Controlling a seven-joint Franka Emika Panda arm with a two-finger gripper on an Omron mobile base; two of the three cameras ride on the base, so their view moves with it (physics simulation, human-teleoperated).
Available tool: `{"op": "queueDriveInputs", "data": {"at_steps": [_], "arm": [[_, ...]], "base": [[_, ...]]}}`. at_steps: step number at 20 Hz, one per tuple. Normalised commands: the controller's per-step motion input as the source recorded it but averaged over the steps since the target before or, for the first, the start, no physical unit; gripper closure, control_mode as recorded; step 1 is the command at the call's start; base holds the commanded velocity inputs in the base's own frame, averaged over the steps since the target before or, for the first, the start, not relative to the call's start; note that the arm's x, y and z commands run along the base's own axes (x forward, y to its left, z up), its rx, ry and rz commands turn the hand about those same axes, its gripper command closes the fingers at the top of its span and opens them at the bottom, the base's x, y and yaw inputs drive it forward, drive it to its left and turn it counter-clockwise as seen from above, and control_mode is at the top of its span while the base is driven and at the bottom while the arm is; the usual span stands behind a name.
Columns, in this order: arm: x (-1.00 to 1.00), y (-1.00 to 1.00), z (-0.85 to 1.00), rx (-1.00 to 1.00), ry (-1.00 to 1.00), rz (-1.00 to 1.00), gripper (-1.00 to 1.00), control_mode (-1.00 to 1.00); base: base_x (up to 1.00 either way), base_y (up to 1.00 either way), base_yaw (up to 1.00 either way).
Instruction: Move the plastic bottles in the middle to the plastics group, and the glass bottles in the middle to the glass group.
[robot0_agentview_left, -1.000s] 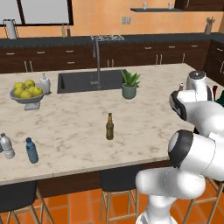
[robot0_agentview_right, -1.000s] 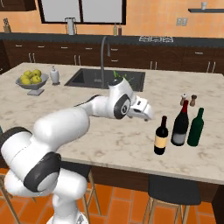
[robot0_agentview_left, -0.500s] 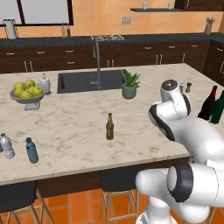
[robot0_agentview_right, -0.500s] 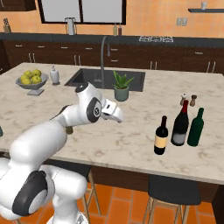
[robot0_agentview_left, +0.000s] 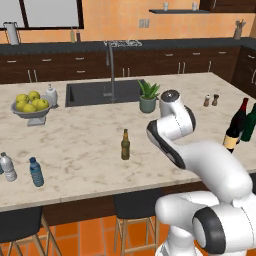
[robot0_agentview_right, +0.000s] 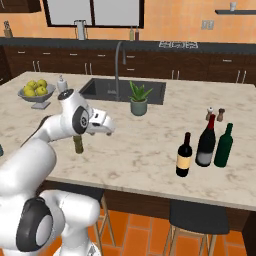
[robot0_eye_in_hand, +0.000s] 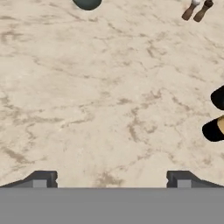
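The short olive-brown beer-type glass bottle (robot0_agentview_left: 125, 145) stands upright mid-counter; the right base view shows it (robot0_agentview_right: 78, 145) partly behind my arm. The black wine bottle with a tan label (robot0_agentview_right: 184, 155) stands at the right beside the glass group's red-topped wine bottle (robot0_agentview_right: 206, 141) and dark green bottle (robot0_agentview_right: 223, 146). At the far left, the blue plastic bottle (robot0_agentview_left: 35, 172) stands next to the plastics group's clear bottle (robot0_agentview_left: 7, 166). My gripper (robot0_eye_in_hand: 111, 179) hangs open over bare counter between the beer bottle and the wine bottles, holding nothing.
A potted plant (robot0_agentview_left: 148, 97) sits by the sink (robot0_agentview_left: 102, 92). A bowl of yellow fruit (robot0_agentview_left: 31, 106) is at the back left. Salt and pepper shakers (robot0_agentview_left: 210, 100) stand behind the wine bottles. Stools (robot0_agentview_right: 200, 215) stand under the counter's front edge.
My arm has swung left, away from the wine bottles toward the middle of the counter. The gripper has stayed open and empty; no bottle has moved.
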Motion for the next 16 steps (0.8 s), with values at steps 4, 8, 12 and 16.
{"op": "queueDriveInputs", "data": {"at_steps": [4,8,12,16], "arm": [[0.04,0.98,0.27,0.0,0.18,0.27,-1.0,-1.0],[0.1,0.9,0.17,0.04,0.09,0.24,-1.0,-1.0],[0.21,0.81,0.0,0.07,0.0,0.15,-1.0,-1.0],[0.63,0.34,-0.01,0.19,0.05,0.02,-1.0,-1.0]], "base": [[0.0,0.0,0.0],[0.0,0.0,0.0],[0.0,0.0,0.0],[0.0,0.0,0.0]]}}
